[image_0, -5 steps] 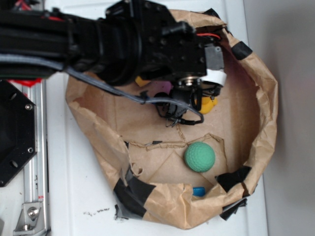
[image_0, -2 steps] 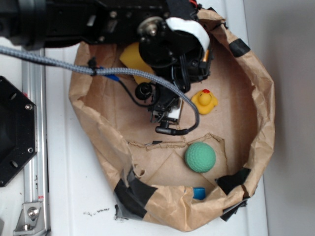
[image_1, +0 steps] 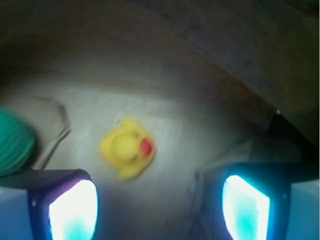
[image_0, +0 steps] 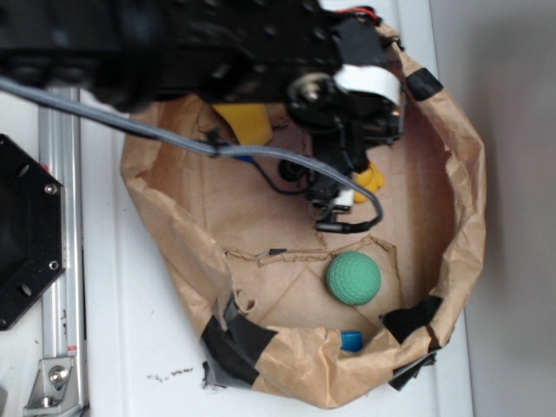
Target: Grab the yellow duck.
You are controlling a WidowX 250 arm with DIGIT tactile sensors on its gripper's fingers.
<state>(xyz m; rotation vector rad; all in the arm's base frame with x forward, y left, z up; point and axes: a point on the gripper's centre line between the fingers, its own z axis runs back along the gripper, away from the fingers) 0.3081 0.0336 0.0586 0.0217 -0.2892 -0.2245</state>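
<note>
Right now the claw (image_1: 159, 200) is spread wide, nothing btwn its fingers (image_1: 72, 210), hanging above the paper bag floor. Just ahead of the claw, a bit left of centre, sits the yellow duck (image_1: 127, 148), red beak twd the right finger, untouched. Green ball (image_1: 14, 142) lies off the left finger. Beyond the duck rises the brown paper bag (image_0: 452, 200) wall, blurred

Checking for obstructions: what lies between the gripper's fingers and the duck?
Only bare brown paper separates the gripper from the yellow duck, per the wrist view.
</note>
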